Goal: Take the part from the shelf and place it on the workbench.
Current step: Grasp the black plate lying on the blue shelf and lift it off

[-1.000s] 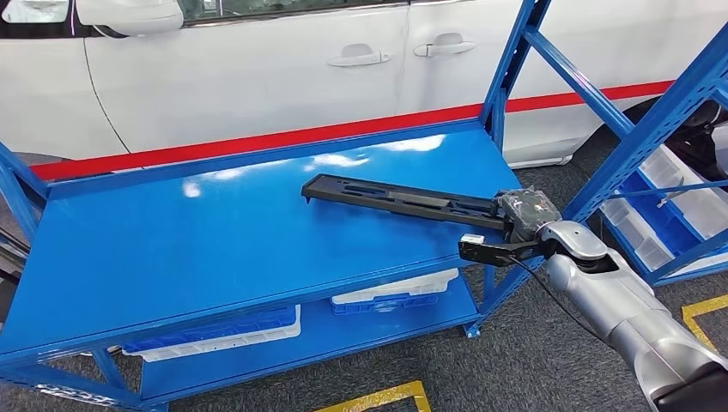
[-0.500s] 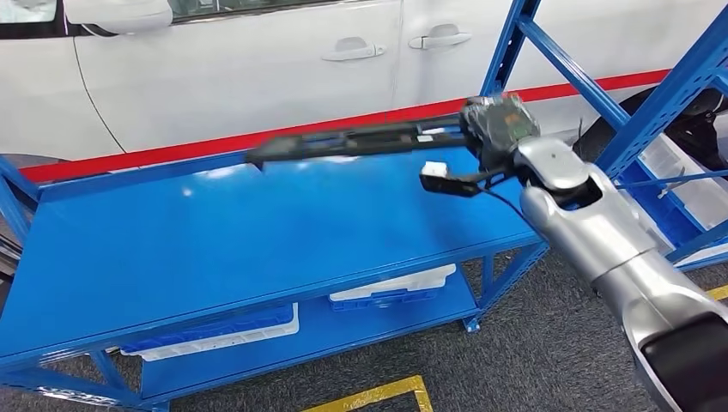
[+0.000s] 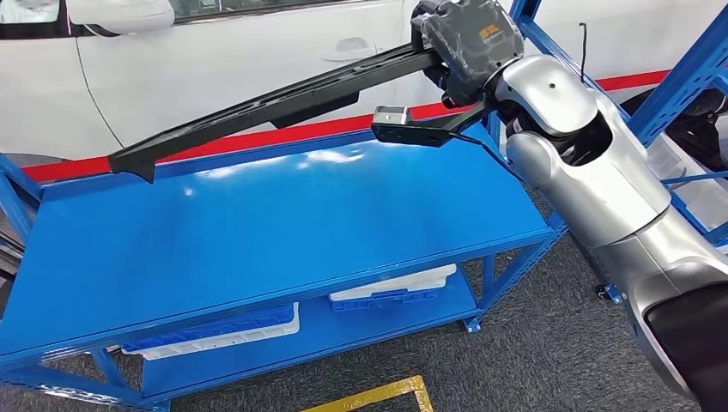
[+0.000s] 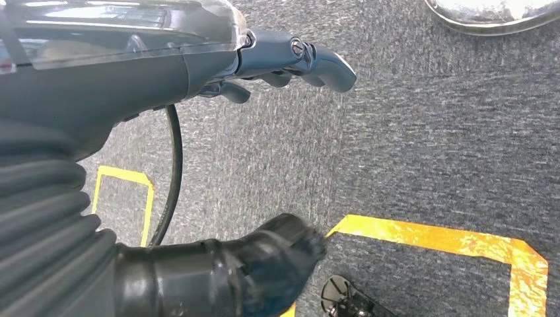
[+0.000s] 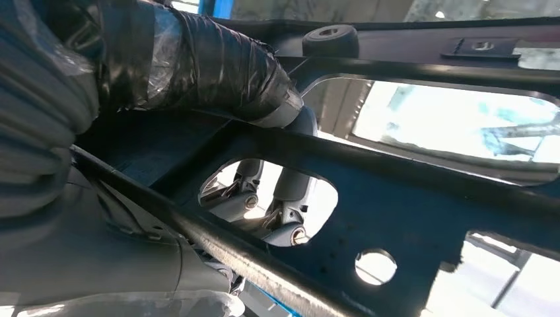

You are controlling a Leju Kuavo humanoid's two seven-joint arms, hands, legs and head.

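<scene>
Black and long, the part [image 3: 275, 103] hangs in the air above the blue shelf [image 3: 257, 232], slanting down from the right hand [image 3: 468, 39] toward its far end near the shelf's left side. It touches nothing but the hand. The right hand is clamped on the part's near end, high in the head view, with the silver arm [image 3: 592, 180] rising to it from the lower right. In the right wrist view the taped thumb [image 5: 198, 66] presses over one face of the part [image 5: 409, 198], and fingers [image 5: 284, 198] show through an oval hole on the other side, so the grip wraps the flat strip.

A white car [image 3: 215, 69] with a red stripe [image 3: 283, 137] along its lower edge stands just behind the shelf. On the shelf's lower level lie blue and white trays [image 3: 386, 292]. A second blue rack [image 3: 678, 103] stands to the right.

The left hand [image 4: 218, 165] hangs over grey carpet [image 4: 429, 132] marked with yellow tape [image 4: 449, 238]. Its thumb [image 4: 264, 264] and fingers [image 4: 310, 59] are apart, with nothing between them.
</scene>
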